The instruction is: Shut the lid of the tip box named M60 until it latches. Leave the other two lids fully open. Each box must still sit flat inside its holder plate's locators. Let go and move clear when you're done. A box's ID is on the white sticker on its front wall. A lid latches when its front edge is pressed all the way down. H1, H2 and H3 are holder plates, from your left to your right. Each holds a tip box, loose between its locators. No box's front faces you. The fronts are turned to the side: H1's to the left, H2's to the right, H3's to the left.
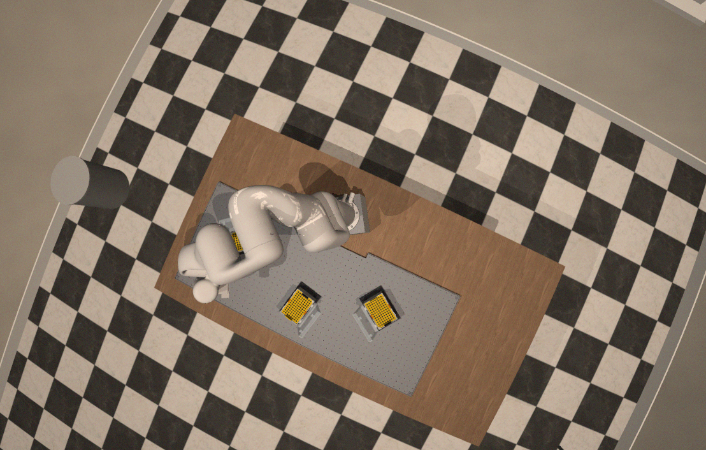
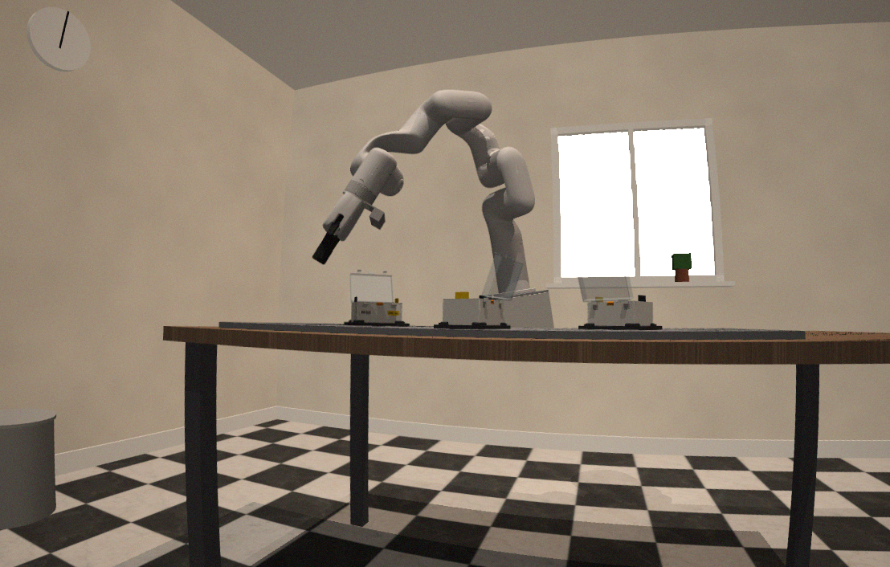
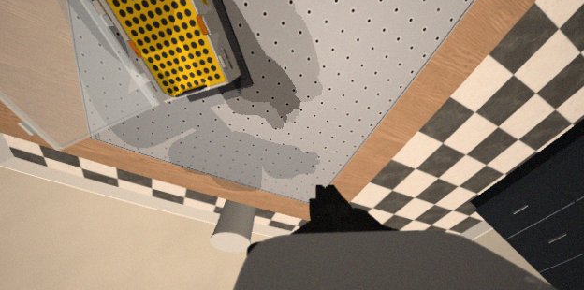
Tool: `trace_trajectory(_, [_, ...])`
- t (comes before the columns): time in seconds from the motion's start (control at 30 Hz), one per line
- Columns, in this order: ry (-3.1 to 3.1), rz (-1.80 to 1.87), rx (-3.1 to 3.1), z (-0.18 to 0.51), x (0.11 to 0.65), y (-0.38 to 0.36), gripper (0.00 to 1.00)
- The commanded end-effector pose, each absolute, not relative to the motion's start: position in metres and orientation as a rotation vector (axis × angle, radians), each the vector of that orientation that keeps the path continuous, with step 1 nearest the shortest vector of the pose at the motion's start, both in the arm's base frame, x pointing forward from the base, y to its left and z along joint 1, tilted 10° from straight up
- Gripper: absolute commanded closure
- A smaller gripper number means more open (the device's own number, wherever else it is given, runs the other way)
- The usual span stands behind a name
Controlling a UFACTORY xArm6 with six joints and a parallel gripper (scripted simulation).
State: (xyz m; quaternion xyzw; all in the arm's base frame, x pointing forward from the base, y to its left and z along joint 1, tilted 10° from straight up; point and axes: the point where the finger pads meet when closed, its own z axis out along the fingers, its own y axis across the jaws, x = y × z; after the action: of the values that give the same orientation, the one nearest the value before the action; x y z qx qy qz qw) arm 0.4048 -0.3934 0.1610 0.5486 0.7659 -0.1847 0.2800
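Observation:
Three tip boxes with yellow tip racks stand on the grey perforated plate, each with its clear lid open. In the side view they are the left box (image 2: 373, 309), the middle box (image 2: 473, 310) and the right box (image 2: 618, 312); their stickers are too small to read. My gripper (image 2: 325, 250) is shut and empty, tilted, in the air above and to the left of the left box. In the wrist view my fingertips (image 3: 328, 193) are over the plate's corner, apart from that box (image 3: 164, 26) and its upright lid (image 3: 70, 68). From above, my arm (image 1: 244, 234) hides most of this box.
The other two boxes (image 1: 299, 304) (image 1: 379, 308) stand further along the plate. A grey bin (image 2: 8, 468) stands on the floor past the table's corner. The arm's base (image 1: 353, 212) sits at the table's far edge. A dark cabinet (image 3: 538, 204) shows in the wrist view.

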Motion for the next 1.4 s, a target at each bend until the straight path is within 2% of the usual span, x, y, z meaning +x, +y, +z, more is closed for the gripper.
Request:
trace_trajectory(0.0, [2.043,-0.5,1.466,0.139,0.408,-0.399,1.0])
trace_trajectory(0.77, [2.043,-0.5,1.466,0.035,0.417,-0.415,1.0])
trace_trajectory(1.37, [2.043,-0.5,1.466,0.035,0.417,-0.415,1.0])
